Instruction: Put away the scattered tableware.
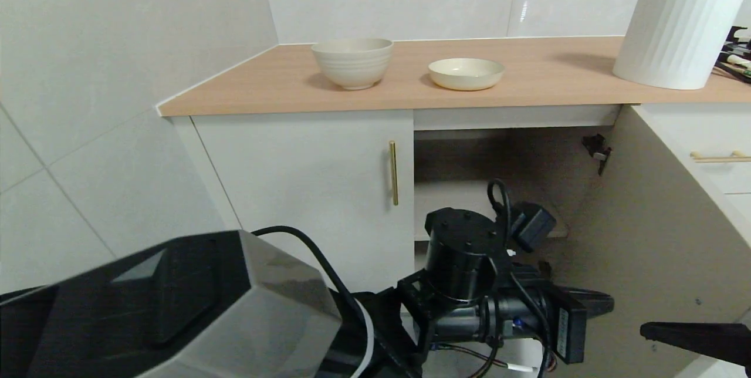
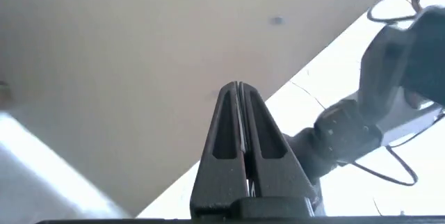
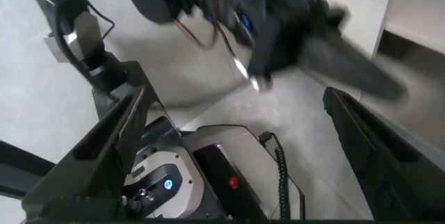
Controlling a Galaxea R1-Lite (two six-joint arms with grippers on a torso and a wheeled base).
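Ribbed bowl (image 1: 352, 62), shallow dish (image 1: 466, 73) upper centre on countertop (image 1: 551, 81) | left gripper (image 2: 238, 88) fingers together, right gripper (image 3: 236, 113) spread | both well below tableware (left looks nearer)

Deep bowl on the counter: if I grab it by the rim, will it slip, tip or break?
The deep bowl looks like rigid ceramic: probably stiff, fairly heavy, and apt to chip if dropped. Its smooth rim may be slippery. Its narrow foot under tall sides suggests it could tip if pushed high up.
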